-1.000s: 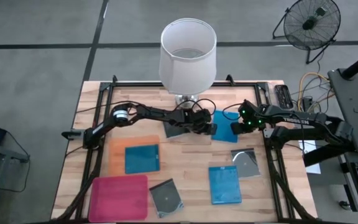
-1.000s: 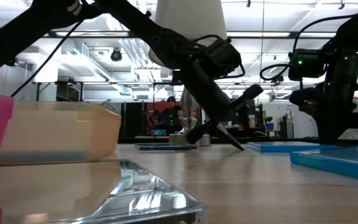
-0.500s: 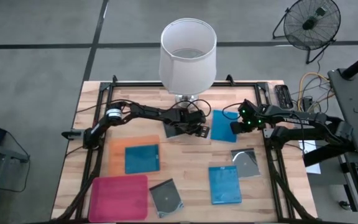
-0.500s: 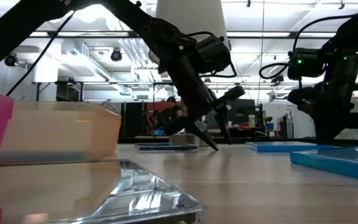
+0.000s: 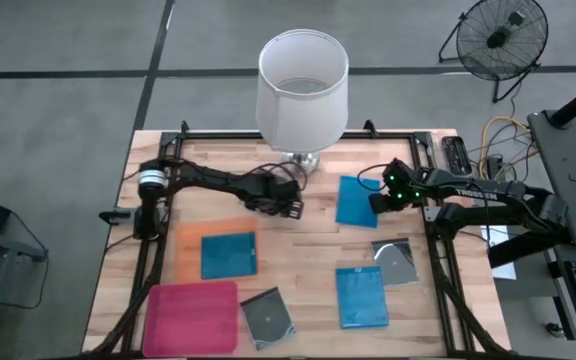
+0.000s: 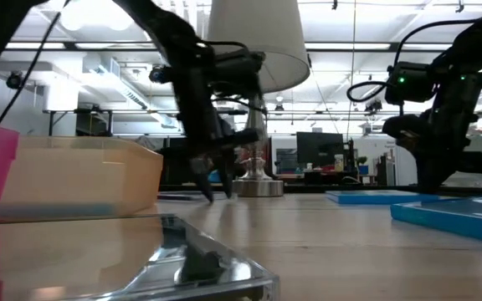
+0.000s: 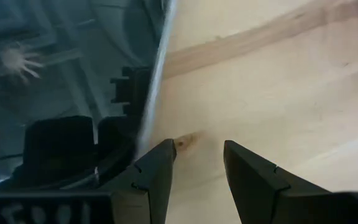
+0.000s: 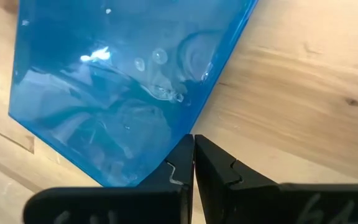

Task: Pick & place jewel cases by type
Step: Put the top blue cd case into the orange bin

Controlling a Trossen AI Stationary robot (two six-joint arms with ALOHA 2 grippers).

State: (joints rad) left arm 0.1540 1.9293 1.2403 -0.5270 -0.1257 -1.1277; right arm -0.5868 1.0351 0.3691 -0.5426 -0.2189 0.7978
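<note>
My left gripper [image 5: 288,207] stands open over bare wood left of the lamp's foot, fingers pointing steeply down. A dark see-through jewel case [image 7: 61,74] lies flat on the table right beside one finger; in the high view the arm hides it. My right gripper [image 5: 376,205] is shut, its tips at the right edge of a blue case [image 5: 354,200] lying flat. Another blue case [image 5: 228,255] lies in the orange tray [image 5: 186,250]. A third blue case [image 5: 361,296] and two dark cases [image 5: 396,261] [image 5: 268,318] lie on the wood. My left gripper has the outer side of one finger [image 7: 157,165] at the dark case's edge [image 7: 149,118]; I cannot tell whether they touch. My right gripper has its shut fingertips [image 8: 185,149] at the blue case's edge [image 8: 194,121]; I cannot tell whether they touch.
A white-shaded lamp [image 5: 303,88] stands at the far middle, its metal foot [image 6: 258,188] just right of my left gripper. The pink tray [image 5: 193,316] sits at the near left, beside the orange one. A black frame runs along the table's edges.
My left gripper has travelled toward the table's left edge, away from the blue case, and has tipped to point more steeply down, its fingers still apart. The dark case beside it has slid leftward along the table with it.
</note>
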